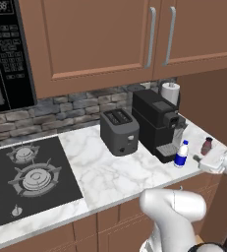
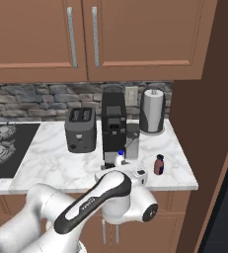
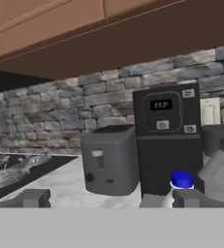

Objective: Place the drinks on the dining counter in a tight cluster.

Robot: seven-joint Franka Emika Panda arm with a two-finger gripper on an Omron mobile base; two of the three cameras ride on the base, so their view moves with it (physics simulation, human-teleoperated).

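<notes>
Beyond the claw spreads the white veined marble counter with the flat black stove top far to its left. Straight ahead stands the boxy black coffee machine, the rounded grey toaster beside it. The small white bottle with blue cap sits just behind the right fingertip. The tiny reddish-brown bottle stands rightward, apart. The claw's jaws stand wide, holding nothing.

Home kitchen. Marble counter under brown wall cabinets, stone-tile backsplash. Gas stove at 9 o'clock, microwave above it at 10. Toaster, black coffee machine, paper towel roll toward 1–2 o'clock.
</notes>
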